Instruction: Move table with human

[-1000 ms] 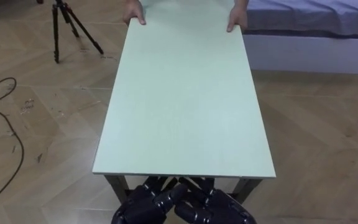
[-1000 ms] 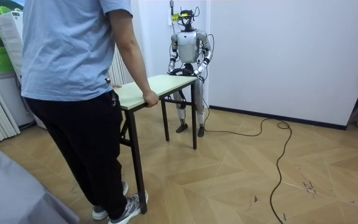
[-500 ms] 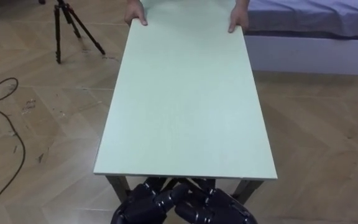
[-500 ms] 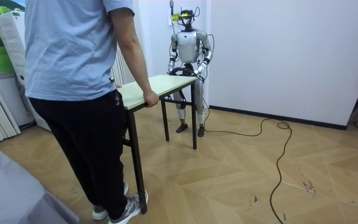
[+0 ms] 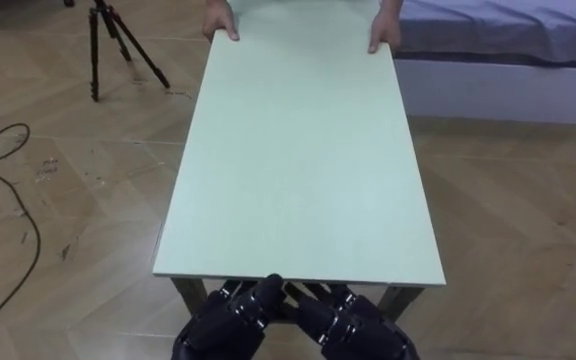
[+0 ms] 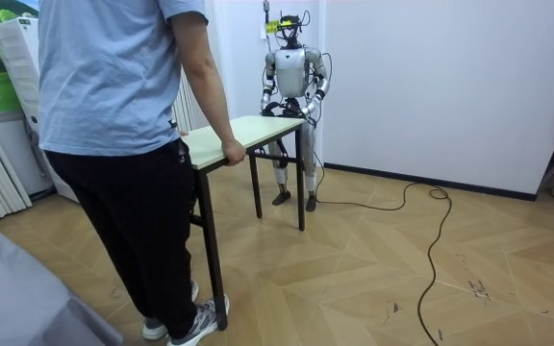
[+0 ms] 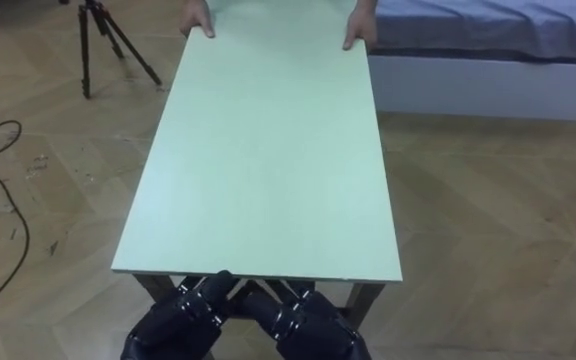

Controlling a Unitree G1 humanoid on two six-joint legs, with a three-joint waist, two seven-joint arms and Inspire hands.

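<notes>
A long pale-green table (image 5: 298, 150) stretches away from me on dark metal legs. At its far end a person (image 6: 113, 96) grips both corners, one hand (image 5: 220, 22) on the left and the other hand (image 5: 383, 35) on the right. My left hand (image 5: 230, 322) and right hand (image 5: 360, 326) are dark and sit side by side just below the near edge, reaching under it. In the room view I stand upright at the table's (image 6: 248, 130) far end, facing the person.
A black tripod (image 5: 108, 40) stands on the wood floor to the far left of the table. A low bed (image 5: 508, 50) with a white base lies at the far right. A white wall (image 6: 431, 86) is close behind me.
My two hands have drawn slightly apart, and the left one has come up closer to the table's near edge. The table and the person's hands stay where they were.
</notes>
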